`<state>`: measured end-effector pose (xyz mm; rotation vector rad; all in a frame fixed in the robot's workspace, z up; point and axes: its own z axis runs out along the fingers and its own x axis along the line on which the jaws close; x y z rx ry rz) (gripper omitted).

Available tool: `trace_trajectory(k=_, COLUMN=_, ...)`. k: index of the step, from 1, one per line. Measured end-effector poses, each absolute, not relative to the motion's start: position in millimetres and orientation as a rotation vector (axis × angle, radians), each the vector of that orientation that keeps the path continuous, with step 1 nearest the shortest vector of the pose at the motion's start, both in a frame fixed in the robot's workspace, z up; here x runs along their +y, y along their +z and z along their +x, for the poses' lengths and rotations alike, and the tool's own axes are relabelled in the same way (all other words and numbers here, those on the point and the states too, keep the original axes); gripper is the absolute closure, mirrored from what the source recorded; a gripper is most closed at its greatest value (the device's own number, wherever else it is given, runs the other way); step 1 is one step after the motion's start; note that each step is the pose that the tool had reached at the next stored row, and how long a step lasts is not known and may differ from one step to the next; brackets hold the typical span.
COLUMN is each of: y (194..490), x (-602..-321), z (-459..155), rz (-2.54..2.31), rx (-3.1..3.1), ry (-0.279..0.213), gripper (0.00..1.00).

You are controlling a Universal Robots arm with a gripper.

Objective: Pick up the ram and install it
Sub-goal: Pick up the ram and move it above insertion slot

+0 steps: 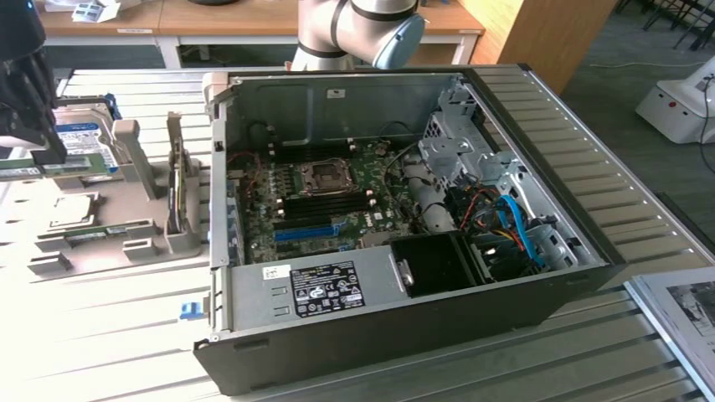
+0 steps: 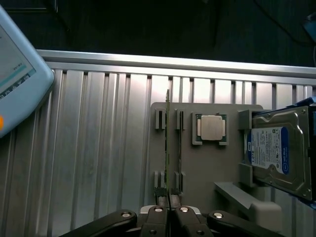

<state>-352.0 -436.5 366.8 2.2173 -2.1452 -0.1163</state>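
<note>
Exterior view, from its left to its right: the gripper (image 1: 43, 157) is clenched on the ram (image 1: 69, 167), a thin green board held level in front of the blue-labelled hard drive (image 1: 79, 136) and above the grey fixture (image 1: 156, 239); a square silver processor chip (image 1: 67, 209) and a second memory stick (image 1: 99, 232) lie in the fixture's recesses; the fixture rests on a slatted aluminium table (image 1: 123, 343). Centre: an open computer case (image 1: 391, 343) lies on its side, well apart from the ram; inside it are the motherboard (image 1: 335, 219), the processor socket (image 1: 324, 174) flanked by dark memory slots, and the labelled power supply (image 1: 324, 289); blue cables (image 1: 520, 224) run through the drive bay towards the view's right; the robot arm (image 1: 357, 29) stands behind the case.

Wrist view: the gripper (image 2: 169, 213) shows its two fingers (image 2: 158, 217) pressed together on the middle of the ram (image 2: 168, 148), seen edge-on as a thin line that crosses the fixture (image 2: 207, 168) and reaches past its far edge; the second memory stick (image 2: 180, 148) stands on edge just beside that line; the processor chip (image 2: 212, 127) and the hard drive (image 2: 279, 150) lie further across the fixture.
</note>
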Motion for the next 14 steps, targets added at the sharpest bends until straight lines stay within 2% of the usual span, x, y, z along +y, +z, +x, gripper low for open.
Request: trace_trajectory(k=14, y=387, x=-436, z=-352, rz=2.217, rx=-2.145, ry=-0.116, gripper=0.89)
